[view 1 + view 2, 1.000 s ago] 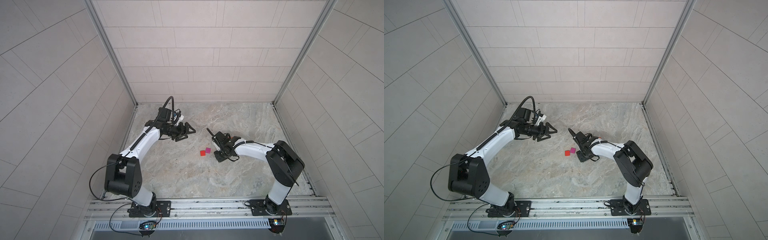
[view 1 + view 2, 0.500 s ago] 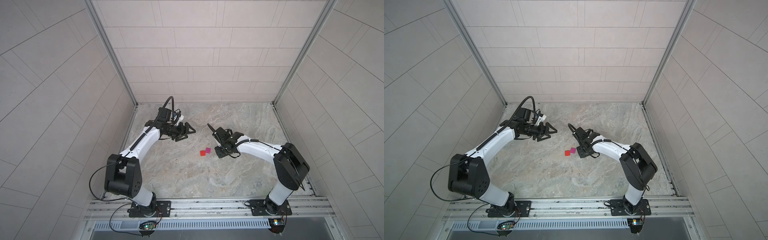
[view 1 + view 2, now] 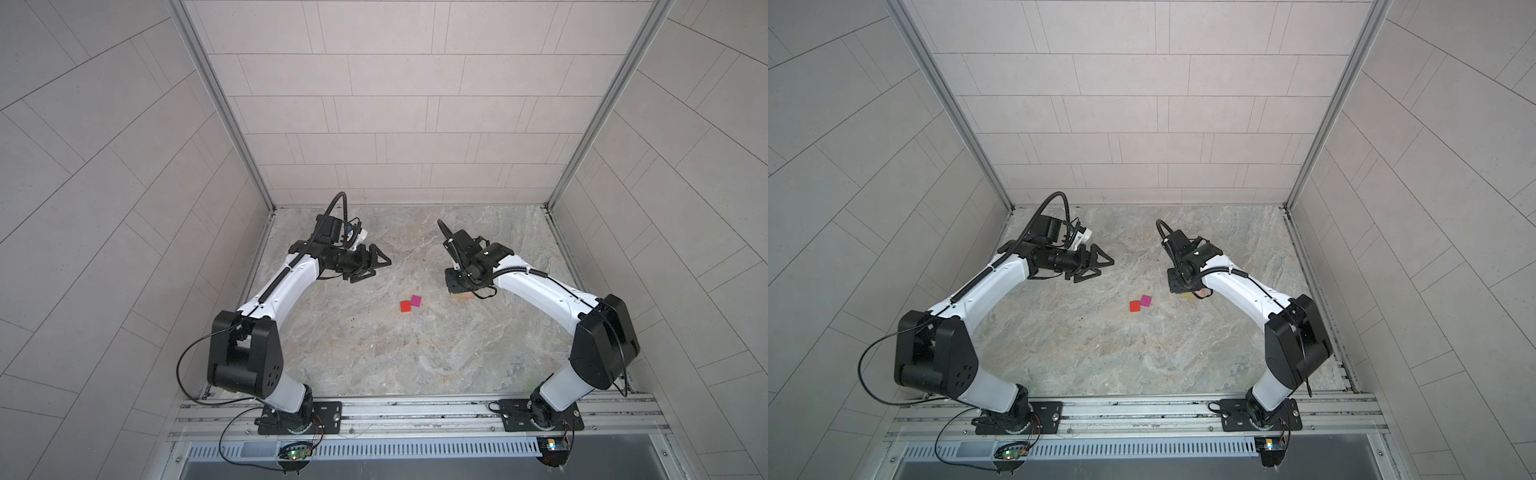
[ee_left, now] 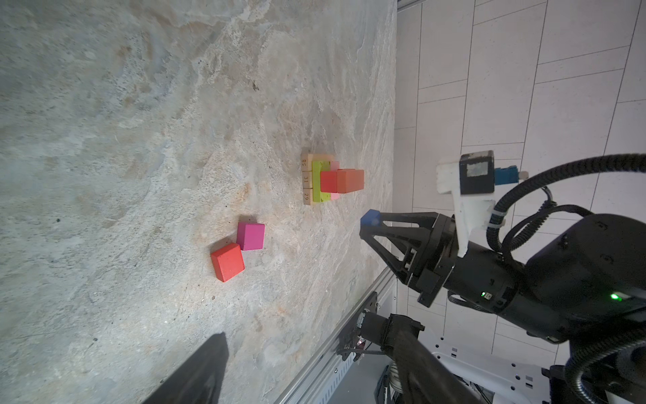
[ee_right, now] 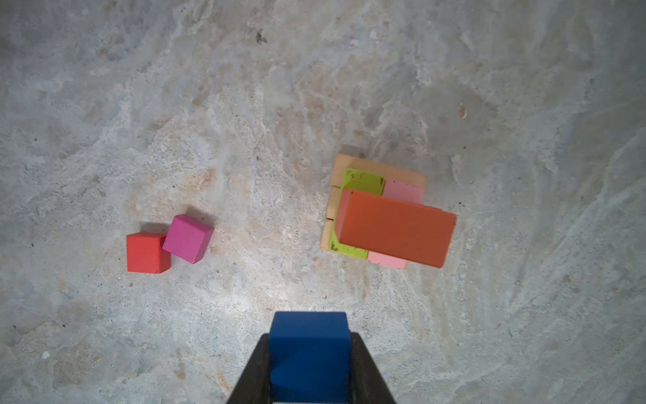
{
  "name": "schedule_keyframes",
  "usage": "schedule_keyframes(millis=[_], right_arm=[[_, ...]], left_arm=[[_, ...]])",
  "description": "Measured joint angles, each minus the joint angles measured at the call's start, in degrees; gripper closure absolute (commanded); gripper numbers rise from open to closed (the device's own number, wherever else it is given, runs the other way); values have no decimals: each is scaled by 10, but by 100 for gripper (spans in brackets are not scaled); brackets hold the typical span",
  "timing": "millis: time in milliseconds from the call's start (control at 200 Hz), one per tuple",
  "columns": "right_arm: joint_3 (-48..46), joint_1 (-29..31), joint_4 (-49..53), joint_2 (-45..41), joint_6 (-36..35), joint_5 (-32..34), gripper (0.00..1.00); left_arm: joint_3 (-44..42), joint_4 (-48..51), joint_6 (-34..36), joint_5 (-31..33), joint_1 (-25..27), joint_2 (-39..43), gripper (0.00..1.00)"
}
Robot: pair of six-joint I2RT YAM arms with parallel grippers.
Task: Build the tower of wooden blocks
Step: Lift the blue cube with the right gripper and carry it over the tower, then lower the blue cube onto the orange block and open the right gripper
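The wood block tower (image 5: pixel 384 217) stands on the floor: tan bars at the base, lime and pink oblongs on them, then a red piece (image 4: pixel 328 181) with an orange oblong (image 5: pixel 396 231) on top. My right gripper (image 5: pixel 309 341) is shut on a blue cube (image 5: pixel 309 356) and holds it in the air beside the tower, above its level (image 4: pixel 370 218). In both top views this gripper (image 3: pixel 453 284) (image 3: pixel 1177 284) hides most of the tower. A red cube (image 3: pixel 405 306) and a magenta cube (image 3: pixel 416 300) lie touching on the floor to the tower's left. My left gripper (image 3: pixel 376 266) hangs open and empty at the back left.
Tiled walls close the stone floor (image 3: pixel 374 353) on three sides. A metal rail (image 3: pixel 415 411) carrying both arm bases runs along the front edge. Both dark fingers (image 4: pixel 199 370) of my left gripper show in the left wrist view.
My right gripper has risen from the floor near the loose cubes and shifted right, over the tower, carrying the blue cube. The left arm has not moved.
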State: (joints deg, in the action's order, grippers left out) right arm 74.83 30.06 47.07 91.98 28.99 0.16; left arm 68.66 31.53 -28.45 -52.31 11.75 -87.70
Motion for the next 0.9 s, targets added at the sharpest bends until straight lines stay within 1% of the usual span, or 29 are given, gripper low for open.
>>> schedule_keyframes(millis=[230, 590, 896], right_arm=[[19, -38, 10, 2, 12, 0, 77], [27, -57, 10, 31, 22, 1, 78], [35, -62, 7, 60, 24, -1, 78]], left_arm=[[-1, 0, 0, 0, 0, 0, 18], [-1, 0, 0, -1, 0, 0, 18], [-1, 0, 0, -2, -1, 0, 18]])
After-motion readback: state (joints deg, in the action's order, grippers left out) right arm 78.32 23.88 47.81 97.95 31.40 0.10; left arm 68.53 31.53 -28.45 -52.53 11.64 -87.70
